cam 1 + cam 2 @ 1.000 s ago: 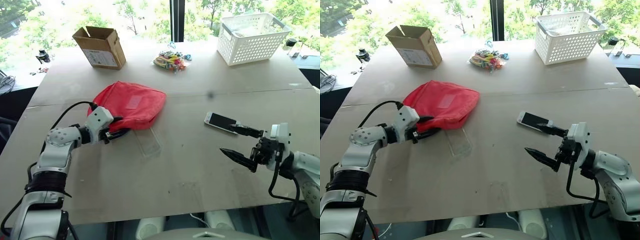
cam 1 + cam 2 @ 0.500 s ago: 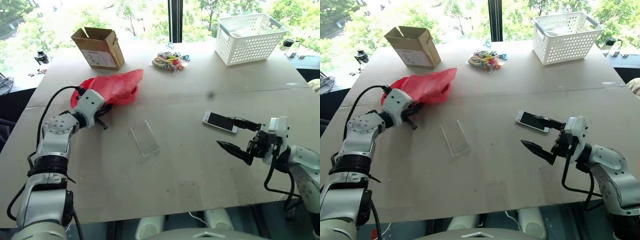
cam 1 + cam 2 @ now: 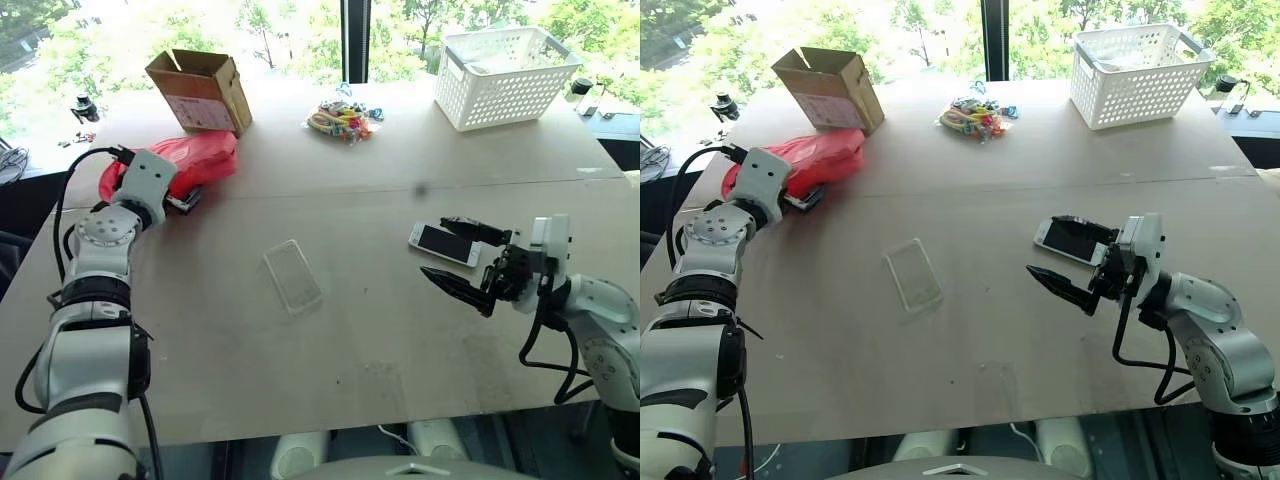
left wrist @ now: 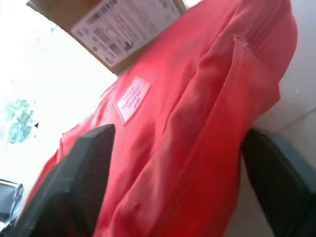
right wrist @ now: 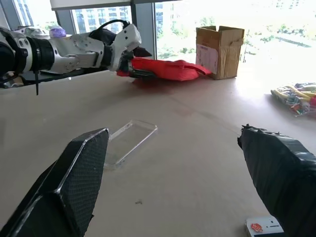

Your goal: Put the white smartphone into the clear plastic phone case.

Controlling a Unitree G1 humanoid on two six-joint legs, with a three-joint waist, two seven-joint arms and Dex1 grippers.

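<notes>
The right gripper (image 3: 461, 257), jaws apart, is hovering just beside the white smartphone (image 3: 441, 244); the clear plastic phone case (image 3: 292, 276) is lying well left of the phone. The left gripper (image 4: 173, 163) seems spread against the red bag (image 3: 190, 166). A clumsy pinch could skid the phone away.

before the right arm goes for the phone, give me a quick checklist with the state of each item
1. Right gripper open: ok.
2. Phone flat on the table, nothing on it: ok.
3. Gripper lined up with the phone: not ok, one finger is over it, the other beside it.
4. Clear case uncovered, apart from the red bag: ok.
5. Left gripper free of the bag: not ok.
</notes>
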